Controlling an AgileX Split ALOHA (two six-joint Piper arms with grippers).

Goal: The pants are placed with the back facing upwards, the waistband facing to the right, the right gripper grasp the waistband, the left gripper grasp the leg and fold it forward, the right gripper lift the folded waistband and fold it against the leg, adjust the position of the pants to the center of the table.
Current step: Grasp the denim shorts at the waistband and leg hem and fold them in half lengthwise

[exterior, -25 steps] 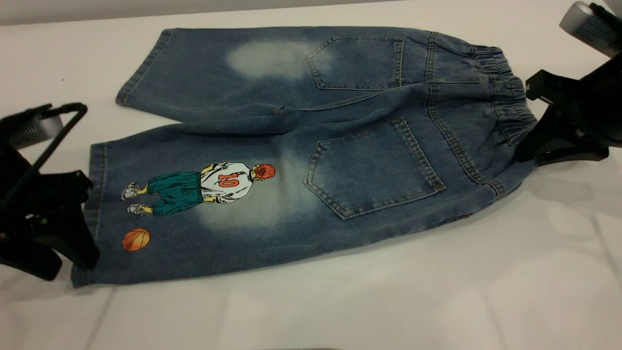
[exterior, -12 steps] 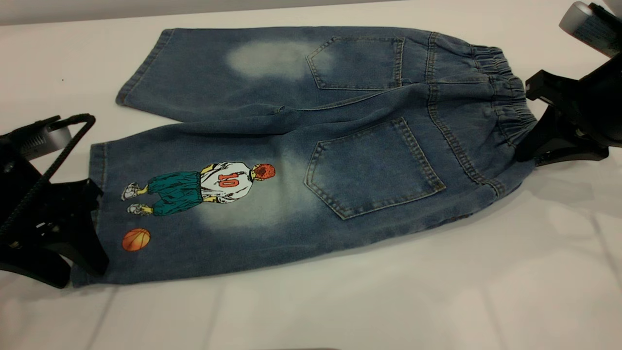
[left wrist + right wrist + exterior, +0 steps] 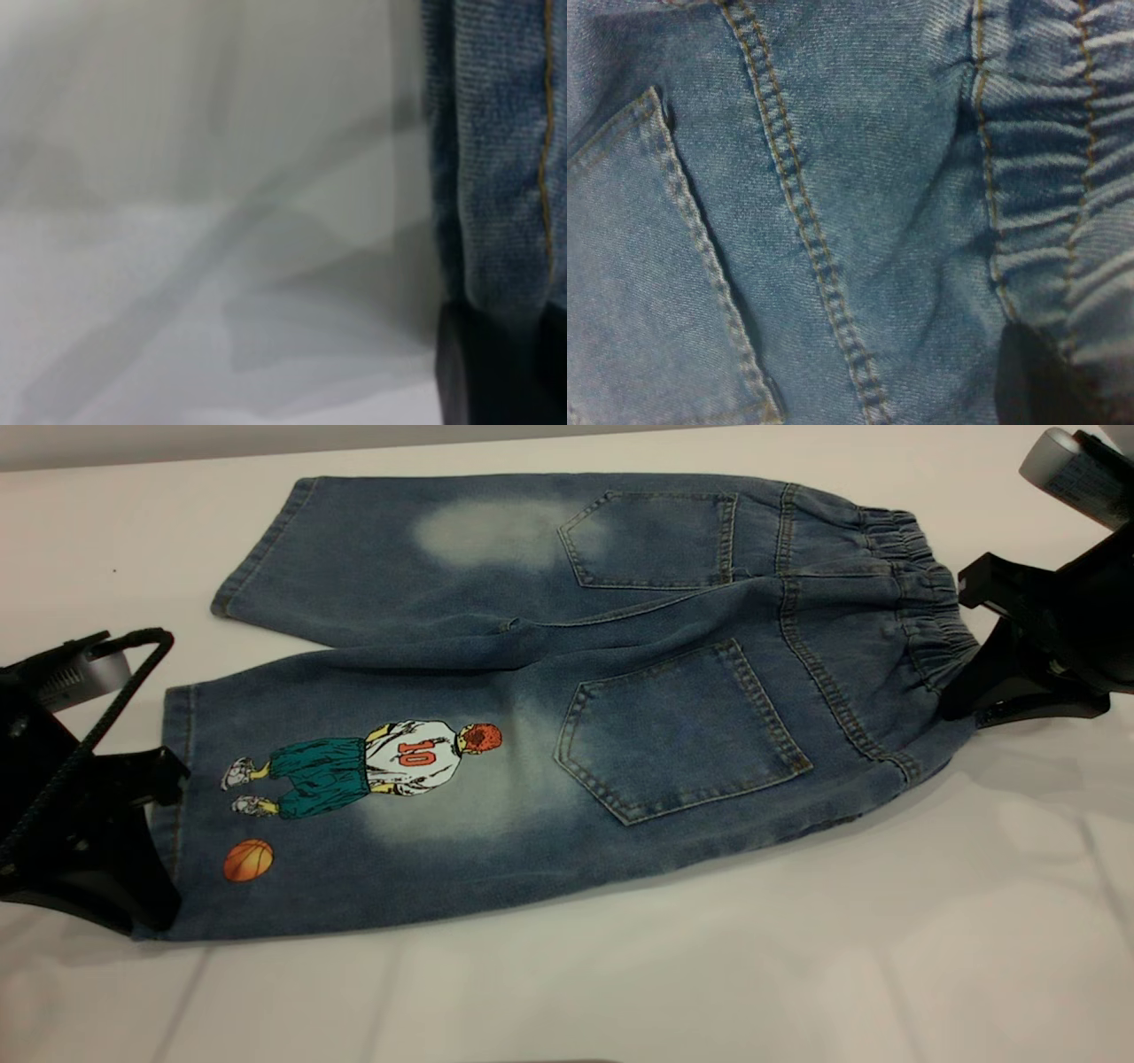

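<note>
The pants lie flat on the table, back up, two patch pockets showing. The gathered waistband points right. The leg with the number-10 player and orange ball is the near one, its hem at the left. My left gripper, trailing a braided cable, sits right at that hem; the left wrist view shows the hem running into the black claw. My right gripper is shut on the waistband's near end; a dark finger presses on the gathers.
The plain leg lies at the far side, spread slightly away from the printed one. Bare white table stretches in front of the pants and to the left behind the left arm. A back pocket fills part of the right wrist view.
My left gripper has barely moved, still overlapping the printed leg's hem. The right gripper and the pants have stayed put.
</note>
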